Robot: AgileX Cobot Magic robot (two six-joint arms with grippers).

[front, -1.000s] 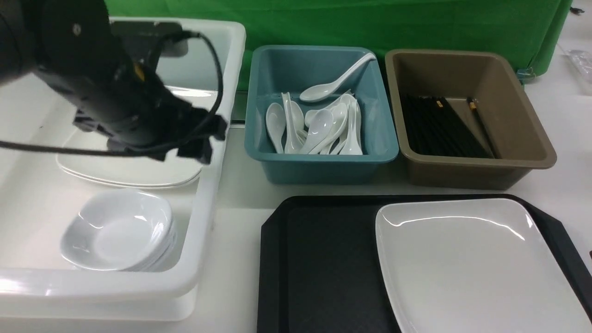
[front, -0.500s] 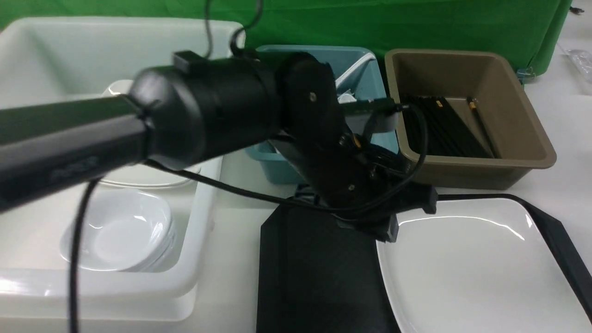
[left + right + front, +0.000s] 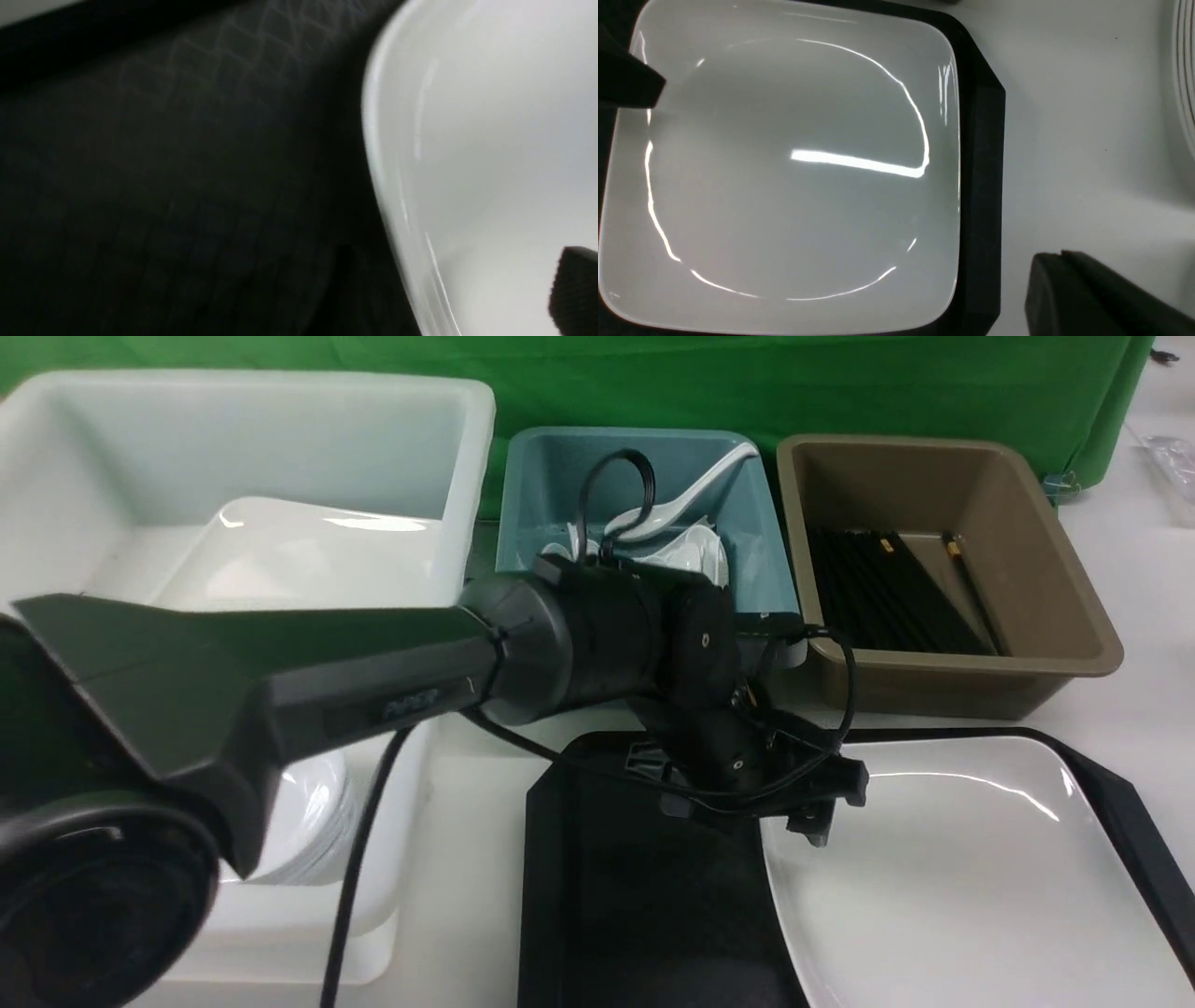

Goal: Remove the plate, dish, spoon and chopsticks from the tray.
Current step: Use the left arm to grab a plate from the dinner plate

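Two sets of fingers are showing different states. Your left fingers are standing apart and gripping nothing. They are hanging at the far left corner of the plate, right over its rim. In the left wrist view one fingertip is showing just above the plate's white surface. You cannot tell whether it is touching, and the other fingertip is not showing against the dark tray floor. The plate is lying flat on the right half of the tray. The tray is sitting on the worktop, on the near side of the teal tub and the brown tub. Your right fingers are pressing together, holding nothing, and are hovering over the worktop off the tray's right side.
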